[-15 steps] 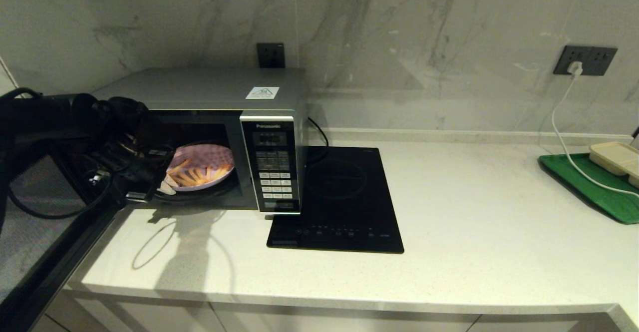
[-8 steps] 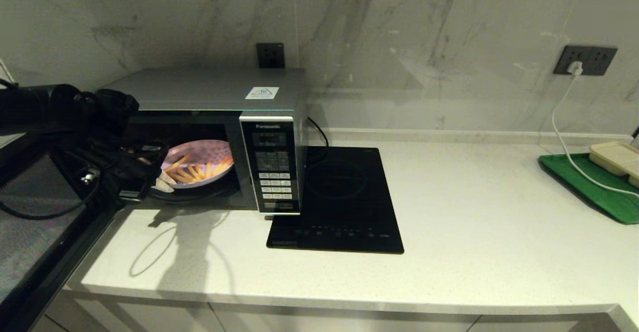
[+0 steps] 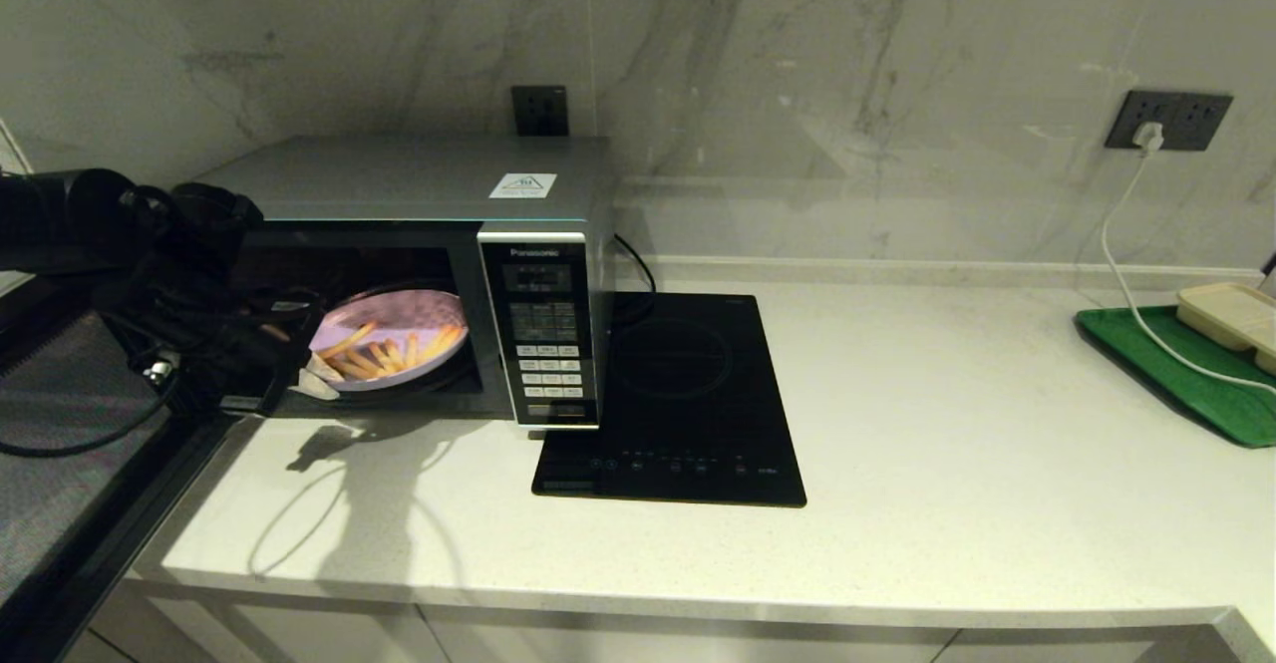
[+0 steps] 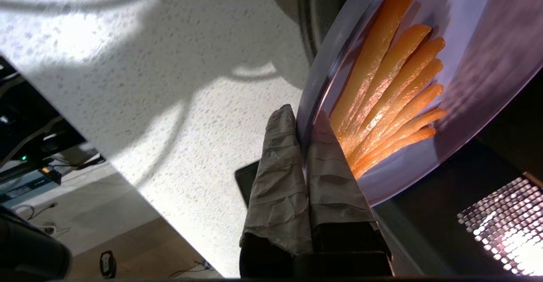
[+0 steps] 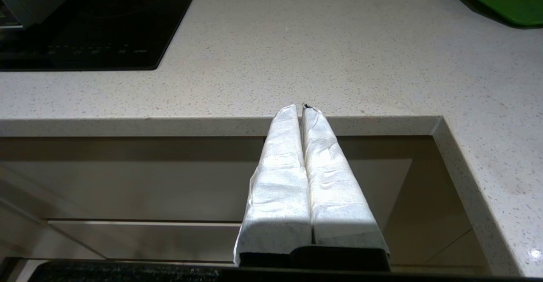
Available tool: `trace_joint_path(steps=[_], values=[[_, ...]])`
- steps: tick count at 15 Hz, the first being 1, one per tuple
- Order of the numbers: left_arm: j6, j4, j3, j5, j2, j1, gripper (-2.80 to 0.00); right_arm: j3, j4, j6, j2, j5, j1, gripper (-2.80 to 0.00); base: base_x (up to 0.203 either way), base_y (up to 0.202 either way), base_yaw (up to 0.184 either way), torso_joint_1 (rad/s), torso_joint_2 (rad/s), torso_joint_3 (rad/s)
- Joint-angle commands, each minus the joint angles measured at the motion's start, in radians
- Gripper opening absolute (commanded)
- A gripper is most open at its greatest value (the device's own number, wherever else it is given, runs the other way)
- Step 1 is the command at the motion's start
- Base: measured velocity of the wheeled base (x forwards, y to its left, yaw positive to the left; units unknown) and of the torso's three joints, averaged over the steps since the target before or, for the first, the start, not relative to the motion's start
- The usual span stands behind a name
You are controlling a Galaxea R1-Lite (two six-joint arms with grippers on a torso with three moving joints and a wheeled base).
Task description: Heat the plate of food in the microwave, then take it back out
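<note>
Left gripper (image 4: 303,123) clamped on near rim of plate of food (image 3: 391,336), plate ahead inside open microwave (image 3: 449,244). Likely light, stiff, slick plastic; fries loose, keep level. Right gripper (image 5: 302,108) closed, parked below table (image 5: 339,61) edge.

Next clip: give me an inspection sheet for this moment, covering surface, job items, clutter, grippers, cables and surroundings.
Surface: pale speckled stone counter.
Job's things: round lilac plastic plate of orange fries tilted at the mouth of the silver Panasonic microwave, door open.
Clutter: flat black induction hob; green tray carrying a beige rectangular tray.
Grippers: left gripper shut on the plate's rim; right gripper shut, empty, below the counter's front edge.
Cables: white cable from a wall socket across the green tray.
Surroundings: marble wall.
</note>
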Motion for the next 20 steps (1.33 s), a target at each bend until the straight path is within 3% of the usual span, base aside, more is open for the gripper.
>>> trace_joint_path(steps=[1,3,7,15,17,20], values=[[-0.006,-0.005,0.059,-0.013,-0.060,-0.001,-2.80,0.000,0.001,0.000,0.001,0.000,0.000,-2.80,0.000,0.000,0.000,0.000,0.00,0.000],[-0.002,-0.033,0.131,-0.044,-0.120,0.000,-2.80,0.000,0.001,0.000,0.000,0.000,0.000,-2.80,0.000,0.000,0.000,0.000,0.00,0.000],[0.067,-0.088,0.298,-0.050,-0.243,0.001,-2.80,0.000,0.001,0.000,-0.001,0.000,0.000,-2.80,0.000,0.000,0.000,0.000,0.00,0.000],[0.100,-0.093,0.588,-0.054,-0.474,-0.009,-2.80,0.000,0.001,0.000,-0.001,0.000,0.000,-2.80,0.000,0.000,0.000,0.000,0.00,0.000],[0.102,-0.093,0.654,-0.056,-0.551,-0.046,-2.80,0.000,0.001,0.000,0.001,0.000,0.000,-2.80,0.000,0.000,0.000,0.000,0.00,0.000],[0.106,-0.123,0.739,-0.071,-0.646,-0.201,-2.80,0.000,0.001,0.000,-0.001,0.000,0.000,-2.80,0.000,0.000,0.000,0.000,0.00,0.000]])
